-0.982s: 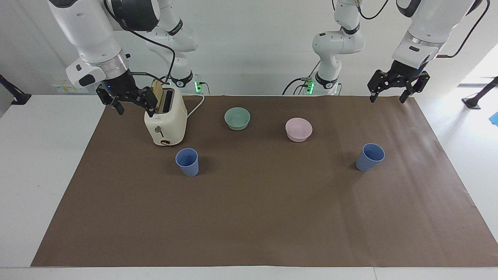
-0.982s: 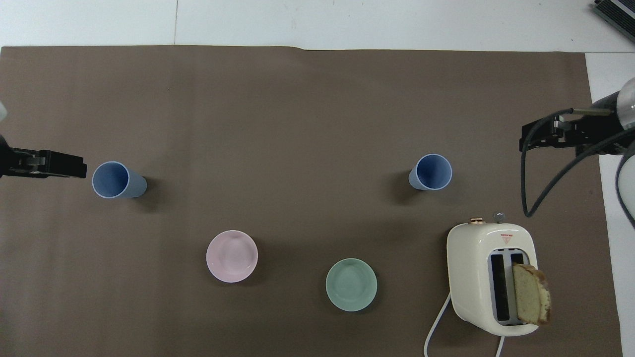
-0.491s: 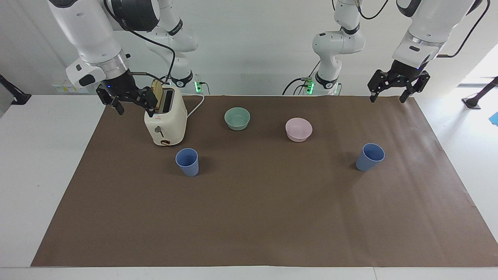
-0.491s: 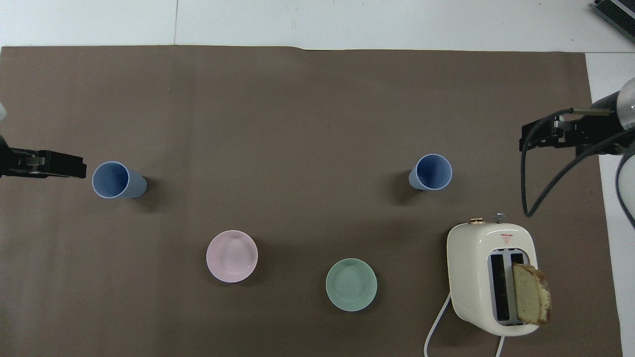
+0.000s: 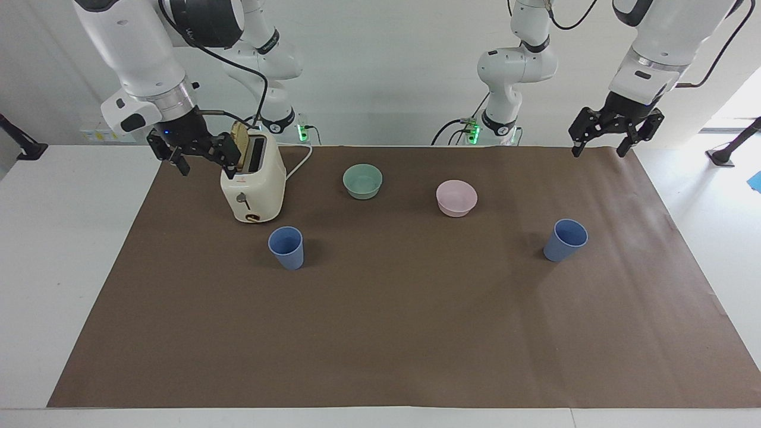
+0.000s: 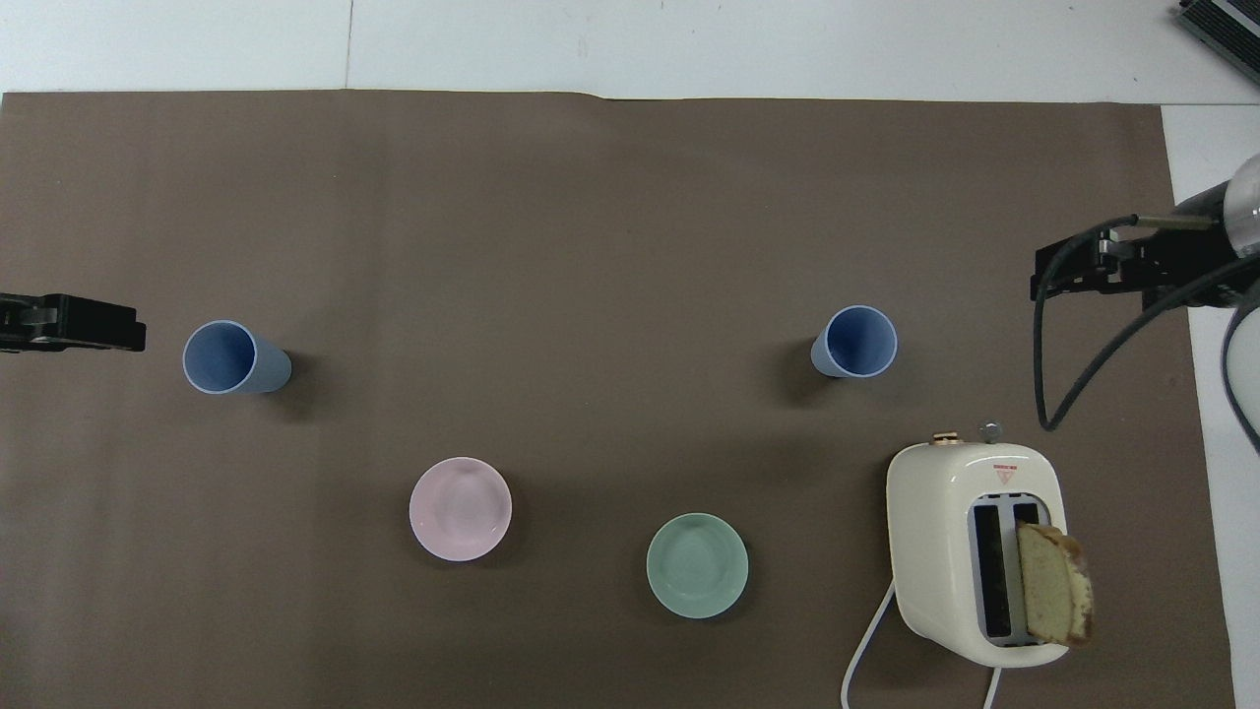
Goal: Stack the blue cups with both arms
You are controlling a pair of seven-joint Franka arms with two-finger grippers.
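Two blue cups stand upright and apart on the brown mat. One cup (image 5: pixel 286 247) (image 6: pixel 854 341) is toward the right arm's end, beside the toaster. The other cup (image 5: pixel 565 239) (image 6: pixel 231 357) is toward the left arm's end. My left gripper (image 5: pixel 598 151) (image 6: pixel 136 336) is open and empty, raised over the mat's edge at the left arm's end, clear of that cup. My right gripper (image 5: pixel 205 169) (image 6: pixel 1039 281) is open and empty, raised over the mat's edge at the right arm's end, beside the toaster.
A cream toaster (image 5: pixel 252 184) (image 6: pixel 975 551) with a slice of bread in one slot stands toward the right arm's end, its cord trailing toward the robots. A green bowl (image 5: pixel 362 181) (image 6: pixel 697 565) and a pink bowl (image 5: pixel 456 197) (image 6: pixel 460 508) sit nearer to the robots than the cups.
My left gripper has drawn a little away from its cup toward the left arm's end. The right arm, cups and bowls have not moved.
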